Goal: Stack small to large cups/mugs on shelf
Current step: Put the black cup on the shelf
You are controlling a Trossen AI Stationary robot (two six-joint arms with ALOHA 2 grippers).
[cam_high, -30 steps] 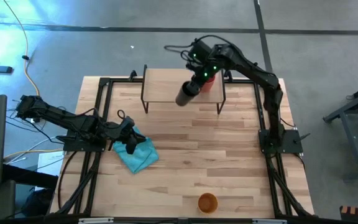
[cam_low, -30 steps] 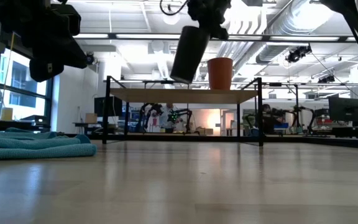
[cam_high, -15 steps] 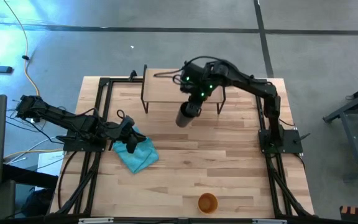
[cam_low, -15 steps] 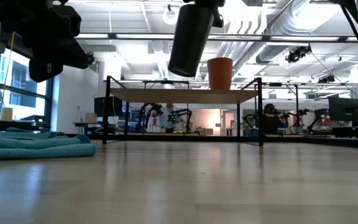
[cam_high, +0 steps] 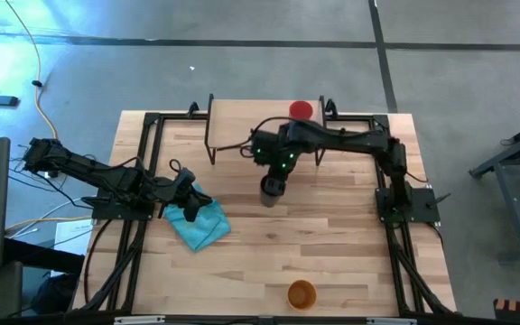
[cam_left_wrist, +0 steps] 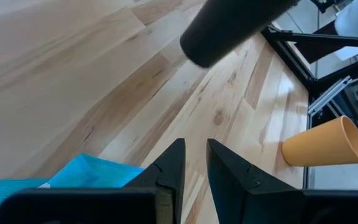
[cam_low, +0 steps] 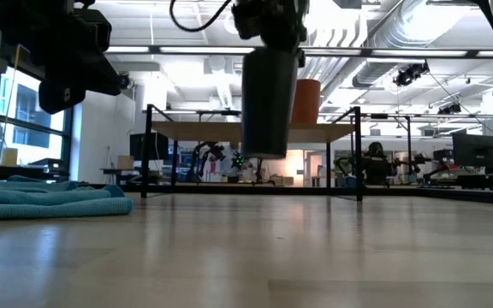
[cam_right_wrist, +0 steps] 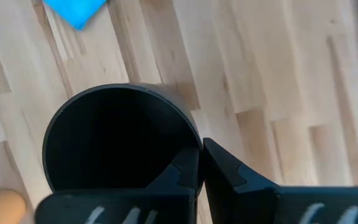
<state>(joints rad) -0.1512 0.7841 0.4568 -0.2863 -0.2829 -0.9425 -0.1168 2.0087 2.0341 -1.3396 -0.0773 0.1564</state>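
One black cup, held mouth-up with its long axis near vertical, hung above the worktop, in front of the shelf where the red cup stood. Its rim was pinched in the right gripper, jaws closed on the wall. Well apart, the yellow-orange cup stood at the worktop's near edge. Beside the blue cloth, the left gripper waited, narrowly parted, empty.

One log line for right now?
right gripper: holds black cup over table | left gripper: over cloth | red cup: on shelf | yellow cup: near edge
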